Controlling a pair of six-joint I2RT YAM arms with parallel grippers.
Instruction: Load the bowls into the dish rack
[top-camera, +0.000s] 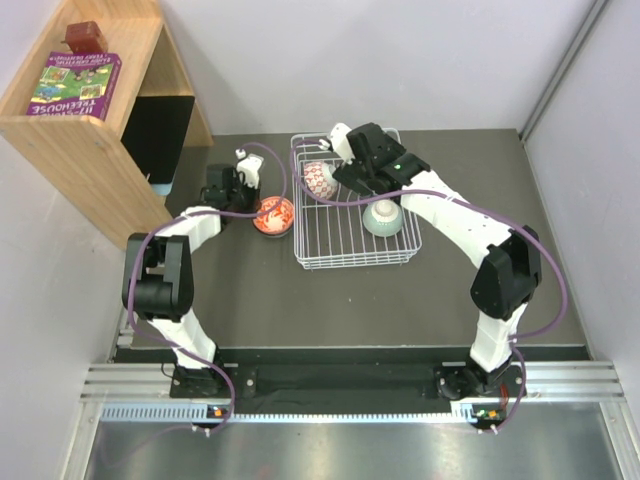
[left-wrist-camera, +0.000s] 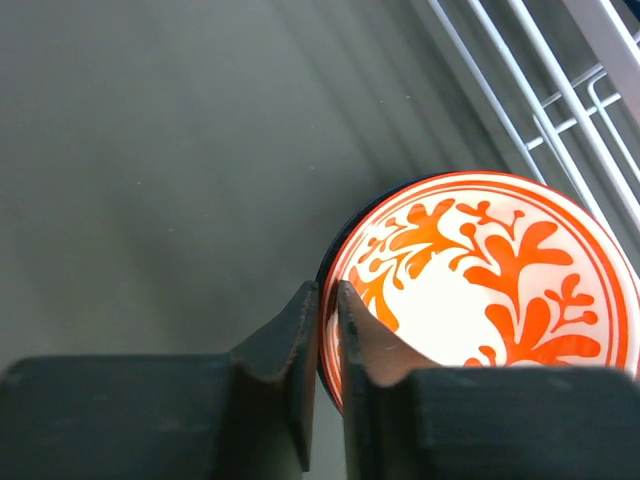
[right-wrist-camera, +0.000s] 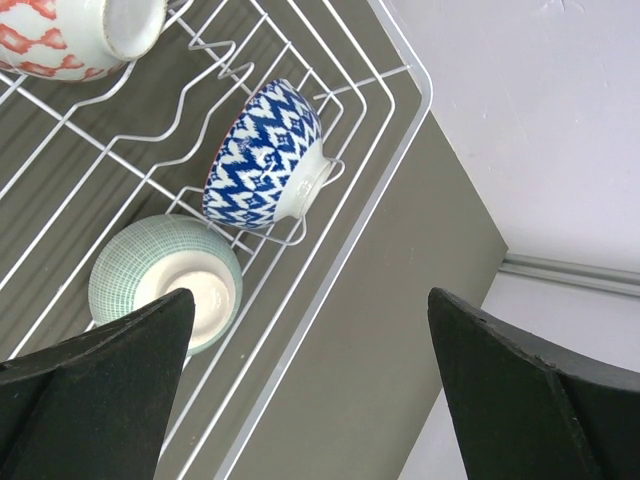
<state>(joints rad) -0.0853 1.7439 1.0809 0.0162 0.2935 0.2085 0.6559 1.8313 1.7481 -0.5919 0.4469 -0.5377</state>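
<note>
The left hand (left-wrist-camera: 327, 295) is almost closed, its 2 fingers pinching the near rim of the orange-red bowl (left-wrist-camera: 480, 280) on the bench (left-wrist-camera: 150, 150), just beside the dish rack (top-camera: 345, 240). The right hand (right-wrist-camera: 310, 295) gapes wide, holding nothing. Below it, inside the rack, sit a blue-and-white bowl (right-wrist-camera: 260, 150), a pale green bowl (right-wrist-camera: 165, 275) and a red-and-white bowl (right-wrist-camera: 70, 35).

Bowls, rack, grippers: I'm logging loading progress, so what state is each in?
orange-red bowl: upright on the table beside the rack, rim pinched.
red-and-white bowl: in the rack.
pale green bowl: in the rack.
blue-and-white bowl: in the rack, on its side.
dish rack: holding three bowls.
left gripper: shut on the orange-red bowl's rim.
right gripper: open, empty, over the rack.
</note>
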